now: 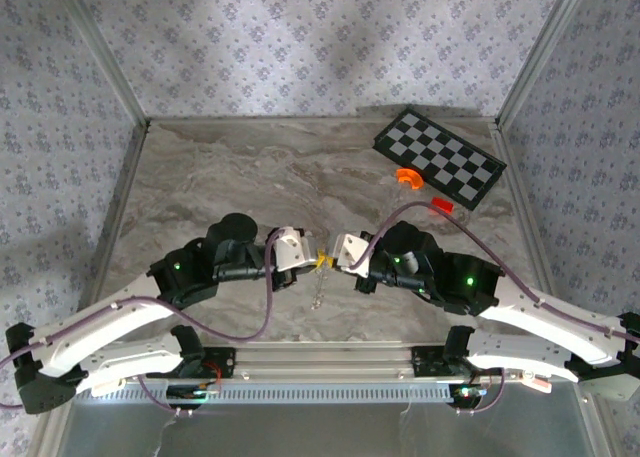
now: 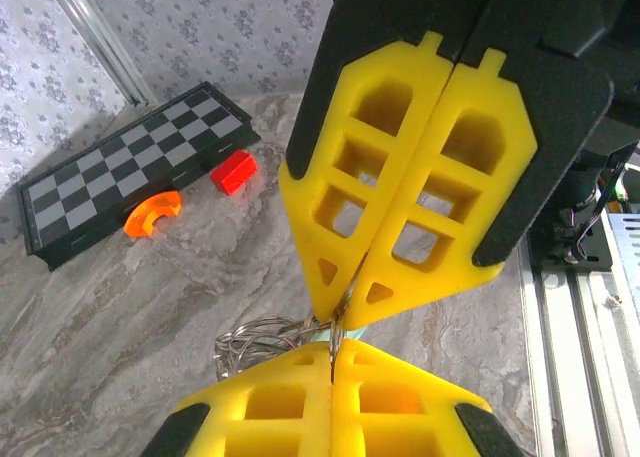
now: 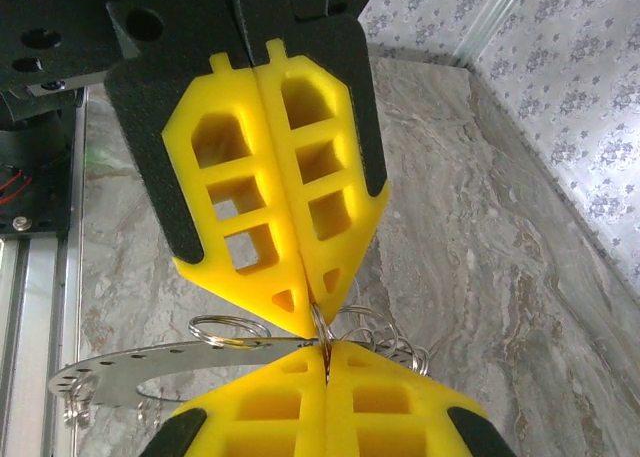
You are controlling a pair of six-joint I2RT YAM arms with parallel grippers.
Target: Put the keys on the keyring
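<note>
My left gripper point(image 1: 320, 261) and right gripper point(image 1: 333, 260) meet tip to tip above the middle of the marble table. Both are shut, pinching the same thin wire keyring point(image 3: 321, 328) between them. In the left wrist view my left gripper point(image 2: 333, 349) is at the bottom, and the right gripper point(image 2: 338, 315) comes down onto the keyring point(image 2: 336, 331). A bunch of wire loops point(image 2: 250, 342) hangs to one side. A flat curved metal strip with holes point(image 3: 110, 372) and more loops point(image 3: 395, 345) hang beside my right gripper point(image 3: 325, 349). The metal strip with its loops dangles below. I cannot make out the keys.
A chessboard point(image 1: 440, 157) lies at the back right, with an orange curved piece point(image 1: 408, 178) and a red block point(image 1: 441, 206) by its near edge. An aluminium rail point(image 1: 320, 362) runs along the near edge, and patterned walls close in the table's sides and back.
</note>
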